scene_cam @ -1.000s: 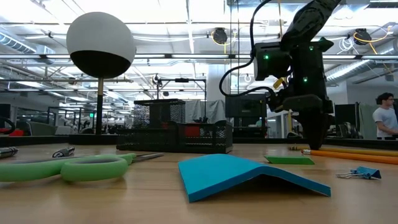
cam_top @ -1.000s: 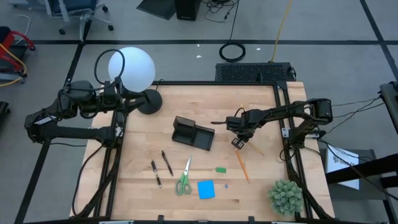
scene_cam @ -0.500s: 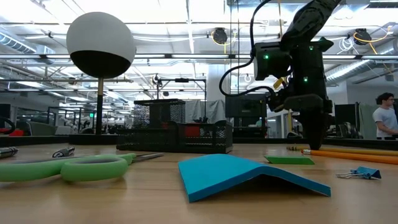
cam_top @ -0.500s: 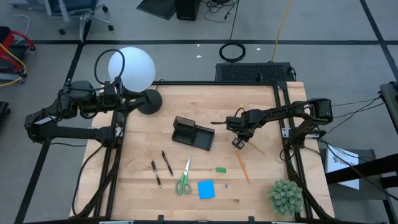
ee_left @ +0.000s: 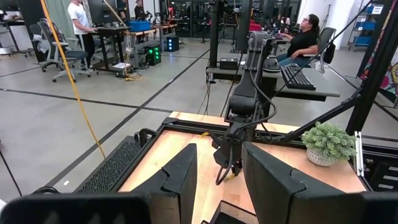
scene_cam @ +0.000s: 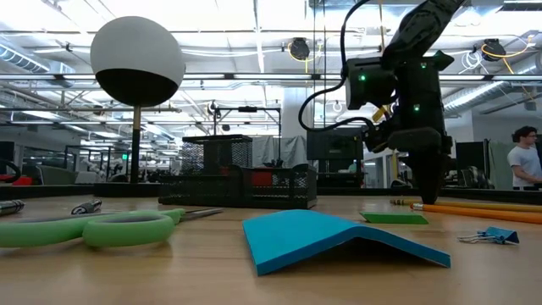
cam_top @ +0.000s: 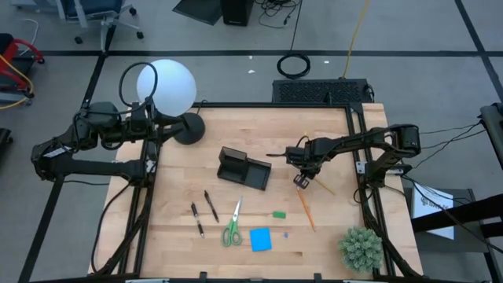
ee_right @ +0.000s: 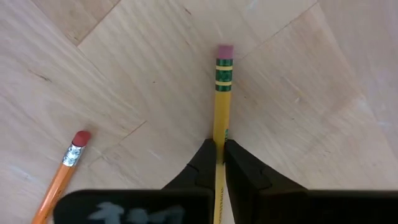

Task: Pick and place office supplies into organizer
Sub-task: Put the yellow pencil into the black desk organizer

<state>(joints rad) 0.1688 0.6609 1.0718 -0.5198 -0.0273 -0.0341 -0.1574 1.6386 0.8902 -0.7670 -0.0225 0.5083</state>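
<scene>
My right hand [ee_right: 219,163] points down at the counter [cam_top: 330,224], arm stretched in from the right, fingers clamped on the yellow pencil [ee_right: 221,93] lying right of the organizer [cam_top: 244,169]. Orange pencil [ee_right: 61,171] lies just beside it. Left hand [ee_left: 217,180] waits, fingers apart, near the lamp [cam_top: 167,88].

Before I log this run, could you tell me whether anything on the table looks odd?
Only the blue sticky-note pad: in the low view it arches up off the wood instead of lying flat.
</scene>
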